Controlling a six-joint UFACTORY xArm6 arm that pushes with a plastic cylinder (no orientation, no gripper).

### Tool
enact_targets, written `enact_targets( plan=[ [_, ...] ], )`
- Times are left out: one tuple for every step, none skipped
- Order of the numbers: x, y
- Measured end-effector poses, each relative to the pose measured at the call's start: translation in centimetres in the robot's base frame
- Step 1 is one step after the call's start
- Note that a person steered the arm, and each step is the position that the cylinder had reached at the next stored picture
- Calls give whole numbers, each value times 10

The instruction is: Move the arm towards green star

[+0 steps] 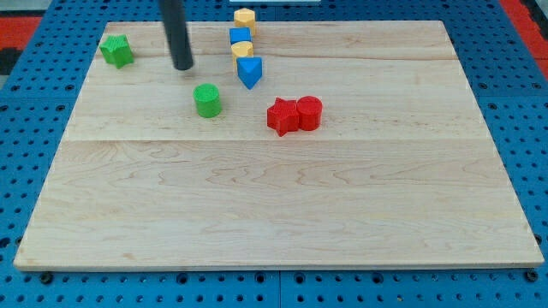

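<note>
My tip (182, 67), a bare rod with no jaws to part or close, rests on the wooden board (274, 197) right of the green star (116, 50) at the far left corner, apart from it, with an unobstructed leftward path.

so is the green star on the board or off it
On the board. The green star sits inside the wooden board's top-left corner, near the edge. My tip is to its right, not touching.
</note>
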State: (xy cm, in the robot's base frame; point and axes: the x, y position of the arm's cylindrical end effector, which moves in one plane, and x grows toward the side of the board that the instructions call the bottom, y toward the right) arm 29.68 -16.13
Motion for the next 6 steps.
enact_targets(
  plan=[
    [0, -21],
    [0, -29],
    [-3, -29],
    [-4, -29],
    [-4, -29],
    [-4, -26]
  ],
)
